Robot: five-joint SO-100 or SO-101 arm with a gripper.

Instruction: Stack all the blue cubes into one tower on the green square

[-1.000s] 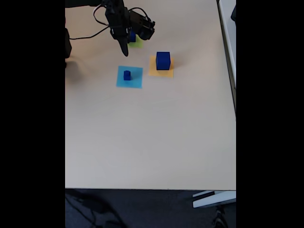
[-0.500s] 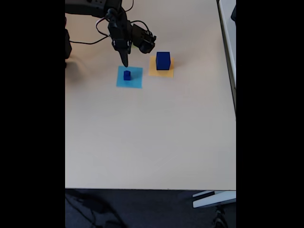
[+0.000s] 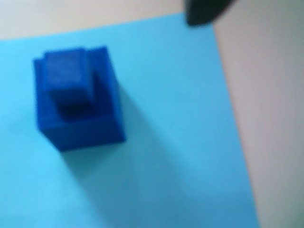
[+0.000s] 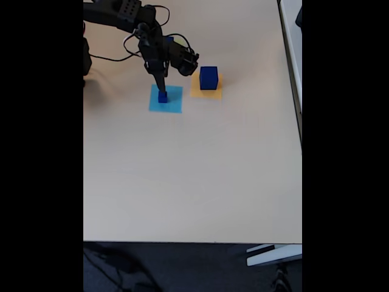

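In the wrist view a small blue cube (image 3: 90, 128) stands on the light-blue square (image 3: 171, 118), with a tinier blue cube (image 3: 69, 73) on top of it. One dark fingertip (image 3: 206, 12) shows at the top edge, to the right of that pair. The fixed view has my gripper (image 4: 161, 87) pointing down right over this small stack (image 4: 162, 97); whether its jaws are apart is not visible. The large blue cube (image 4: 208, 78) stands on the orange-yellow square (image 4: 206, 91) to the right. My arm hides part of the green square.
The arm's black body and cables (image 4: 130, 18) reach in from the top left of the beige table (image 4: 194, 170). The table's right edge (image 4: 296, 109) and front edge (image 4: 194, 242) border the work area.
In the fixed view the gripper has swung from the green square down toward the light-blue square, and its tip now hangs just above the small cube stack.
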